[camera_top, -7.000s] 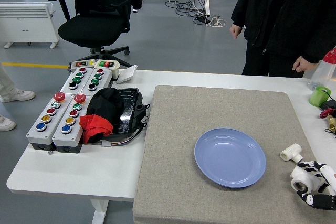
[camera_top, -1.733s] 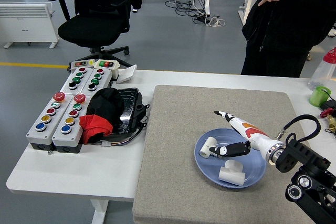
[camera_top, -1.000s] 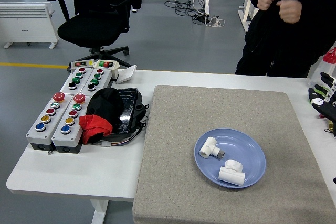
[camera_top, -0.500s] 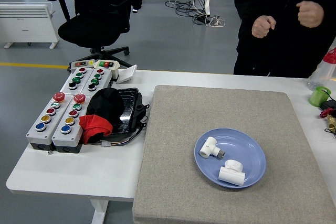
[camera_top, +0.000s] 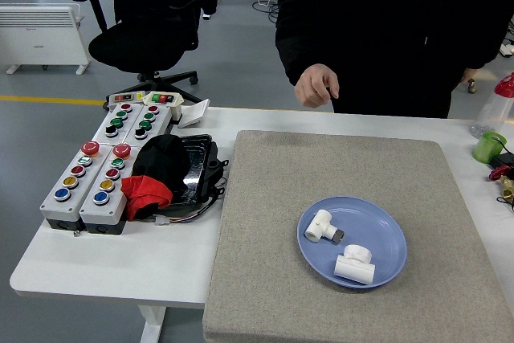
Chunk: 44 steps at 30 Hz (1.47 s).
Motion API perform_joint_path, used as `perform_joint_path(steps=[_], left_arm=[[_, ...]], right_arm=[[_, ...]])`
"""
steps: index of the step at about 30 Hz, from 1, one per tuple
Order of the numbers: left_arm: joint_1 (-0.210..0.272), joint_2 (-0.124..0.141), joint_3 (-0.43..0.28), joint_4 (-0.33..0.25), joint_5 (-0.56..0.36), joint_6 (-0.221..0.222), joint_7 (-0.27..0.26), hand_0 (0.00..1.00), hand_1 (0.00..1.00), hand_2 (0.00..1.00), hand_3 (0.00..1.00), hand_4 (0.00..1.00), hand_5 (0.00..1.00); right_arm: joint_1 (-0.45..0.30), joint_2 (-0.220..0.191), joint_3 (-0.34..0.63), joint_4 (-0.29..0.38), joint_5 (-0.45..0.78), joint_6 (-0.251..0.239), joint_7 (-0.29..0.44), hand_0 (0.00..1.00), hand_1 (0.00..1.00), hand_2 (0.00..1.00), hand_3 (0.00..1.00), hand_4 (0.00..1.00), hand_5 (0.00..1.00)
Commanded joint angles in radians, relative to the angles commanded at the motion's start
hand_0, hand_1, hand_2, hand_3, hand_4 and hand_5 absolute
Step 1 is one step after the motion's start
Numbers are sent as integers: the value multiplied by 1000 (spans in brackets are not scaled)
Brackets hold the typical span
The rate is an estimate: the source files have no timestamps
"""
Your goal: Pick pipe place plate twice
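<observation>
While neither robot hand shows in the head view, you cannot tell how the fingers are set, so judge the task from the table (camera_top: 104,267) alone.

At your far left sit two grey button boxes (camera_top: 103,170), hard plastic with glossy red, green, yellow and blue caps. Beside them a black tray (camera_top: 195,168) carries soft black and red cloth (camera_top: 152,178), limp and crumpled. A grey felt-like mat (camera_top: 273,222), matte and slightly fuzzy, covers the middle of the table.

On that mat rests the blue plate (camera_top: 384,226), round, shallow and smooth with a faint sheen. Both white pipe fittings lie inside it: the elbow-shaped pipe (camera_top: 320,226) at the plate's left part, with a dark end facing right, and a stubby tee-like pipe (camera_top: 354,266) toward its near edge. They lie close but apart. Rigid, smooth plastic, they would likely slide on the glazed surface.

With two pieces in the plate, both placements look done; your next move is probably just to keep the arms clear.

Across the table a person in black leans in, one hand (camera_top: 316,86) hanging loosely curled above the far edge, touching nothing. At far right stands a green cup (camera_top: 489,148).
</observation>
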Motion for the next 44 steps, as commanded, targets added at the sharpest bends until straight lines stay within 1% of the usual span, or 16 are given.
perform_joint_path(steps=[10, 13, 14, 19, 20, 44], left_arm=[[8, -2, -7, 1, 11, -3, 0, 653, 634, 638, 554, 393, 998], [7, -1, -6, 2, 9, -1, -3, 653, 634, 638, 554, 393, 998], [6, -1, -5, 3, 7, 0, -4, 653, 634, 639, 553, 393, 998], [0, 0, -2, 4, 3, 2, -7, 653, 634, 639, 553, 393, 998], [-1, 0, -2, 4, 2, 2, -8, 653, 634, 639, 554, 393, 998], [-6, 1, 6, 3, -9, 0, -6, 653, 635, 639, 554, 393, 998]], right_arm=[[-9, 4, 5, 1, -2, -1, 0, 816, 781, 832, 785, 511, 546], [-9, 5, 10, 2, -3, -4, -1, 816, 781, 832, 785, 511, 546], [-9, 6, 12, 2, -3, -4, -1, 816, 781, 832, 785, 515, 568], [-5, 9, 17, 2, -5, -5, -3, 816, 781, 832, 785, 515, 568], [-4, 9, 18, 2, -5, -7, -3, 816, 781, 832, 784, 512, 582], [0, 13, 21, 3, -1, -12, -1, 816, 781, 830, 782, 511, 590]])
